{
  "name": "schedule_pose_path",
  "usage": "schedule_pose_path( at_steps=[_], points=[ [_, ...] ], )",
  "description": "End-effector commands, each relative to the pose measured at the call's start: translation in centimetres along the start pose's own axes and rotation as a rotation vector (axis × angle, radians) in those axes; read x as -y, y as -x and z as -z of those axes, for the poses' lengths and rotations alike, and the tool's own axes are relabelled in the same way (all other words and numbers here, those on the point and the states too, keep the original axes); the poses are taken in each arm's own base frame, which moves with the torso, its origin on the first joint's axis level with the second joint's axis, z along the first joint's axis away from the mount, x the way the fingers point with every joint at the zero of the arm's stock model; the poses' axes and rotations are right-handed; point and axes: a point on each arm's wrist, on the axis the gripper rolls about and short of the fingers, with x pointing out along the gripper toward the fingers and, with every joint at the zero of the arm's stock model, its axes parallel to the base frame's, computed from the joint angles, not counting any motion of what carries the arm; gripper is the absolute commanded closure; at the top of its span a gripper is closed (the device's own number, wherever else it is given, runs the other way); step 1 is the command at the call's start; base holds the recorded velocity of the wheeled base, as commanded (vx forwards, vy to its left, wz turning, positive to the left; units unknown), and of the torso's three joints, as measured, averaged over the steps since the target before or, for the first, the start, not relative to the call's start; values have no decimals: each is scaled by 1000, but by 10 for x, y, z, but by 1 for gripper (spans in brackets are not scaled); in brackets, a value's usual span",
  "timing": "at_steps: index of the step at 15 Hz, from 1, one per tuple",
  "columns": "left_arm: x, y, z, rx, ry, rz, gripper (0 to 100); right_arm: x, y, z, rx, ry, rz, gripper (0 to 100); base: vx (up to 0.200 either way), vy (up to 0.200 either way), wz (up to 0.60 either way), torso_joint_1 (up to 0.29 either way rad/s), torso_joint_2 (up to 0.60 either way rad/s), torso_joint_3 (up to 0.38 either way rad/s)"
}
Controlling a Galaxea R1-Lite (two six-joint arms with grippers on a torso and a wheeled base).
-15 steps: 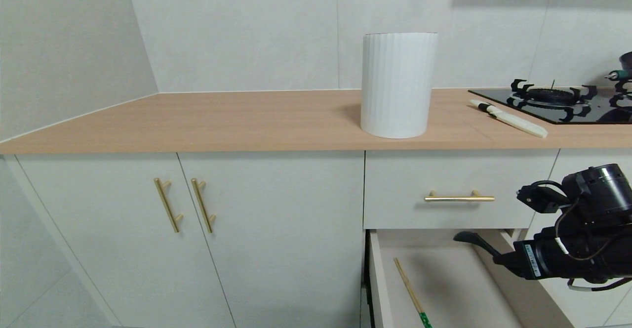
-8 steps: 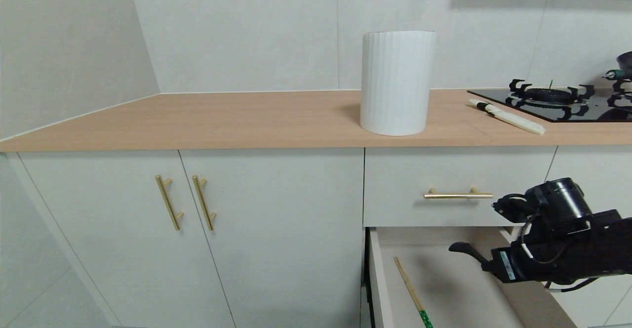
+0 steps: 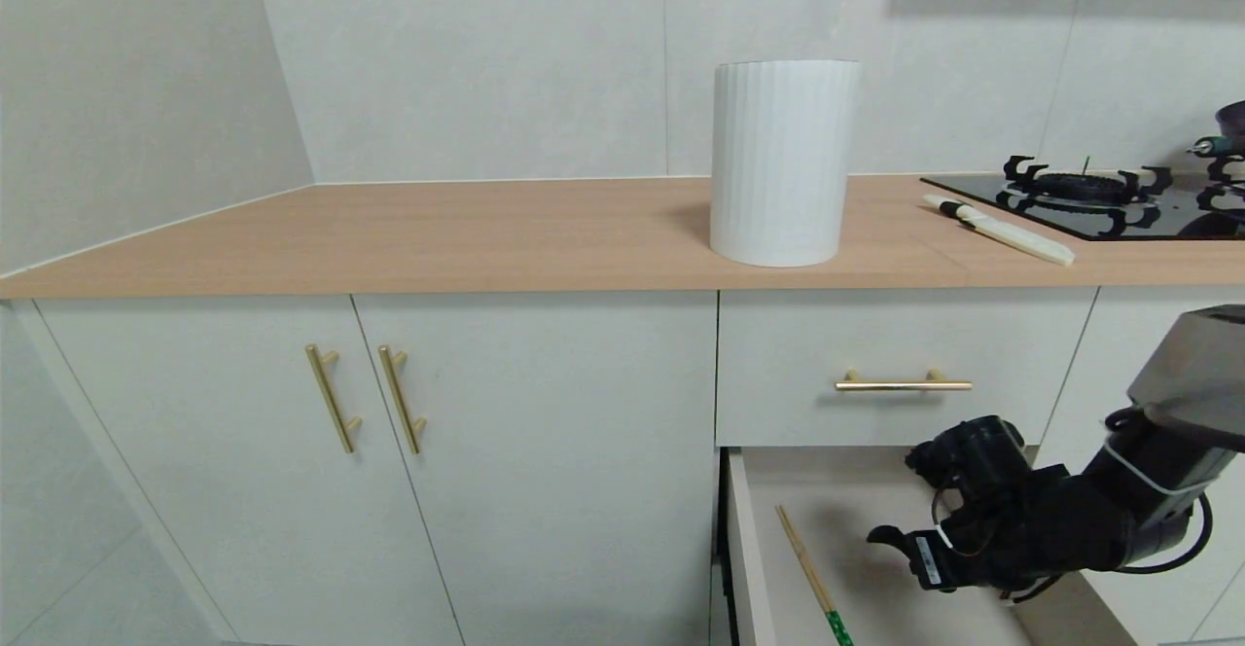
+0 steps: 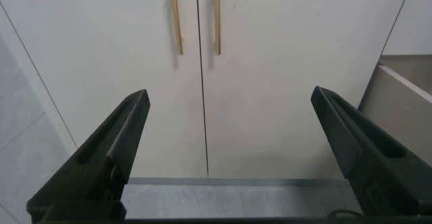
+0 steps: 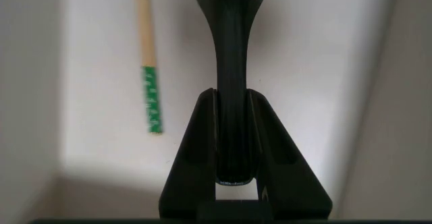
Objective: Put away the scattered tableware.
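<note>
My right gripper (image 3: 922, 556) is clamped shut on a slim black utensil (image 3: 887, 535), held over the open drawer (image 3: 747, 529), roughly mid-way between its side walls. In the right wrist view the utensil (image 5: 231, 42) runs straight out from between the fingers, which pinch its narrow shaft. I can't tell whether its rounded end touches the drawer floor, nor what kind of utensil it is.

It looks like light, stiff, smooth plastic. I'd expect it to swivel in a pinch this narrow, so a grip nearer its middle would be steadier. It shouldn't break if set down from low.

A wooden chopstick (image 3: 805, 573) with a green end lies along the drawer's left wall. A sheathed knife (image 3: 1002, 230) lies at the countertop's (image 3: 486, 237) right end.

My left gripper (image 4: 229, 99) is spread wide and holds nothing.
</note>
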Motion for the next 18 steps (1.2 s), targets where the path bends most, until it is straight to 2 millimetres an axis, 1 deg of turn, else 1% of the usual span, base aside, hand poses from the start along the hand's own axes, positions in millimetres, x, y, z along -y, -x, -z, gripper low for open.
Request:
schedule_pose_path(
  at_steps=[1,3,18],
  points=[
    [0,0,0,0,0,0,0,-6,-25,8,-60,25,54,100,0,0,0,0,0,0],
    [0,0,0,0,0,0,0,-10,-29,10,-68,43,84,100,0,0,0,0,0,0],
    [0,0,0,0,0,0,0,-10,-30,9,-67,34,91,100,0,0,0,0,0,0]
  ],
)
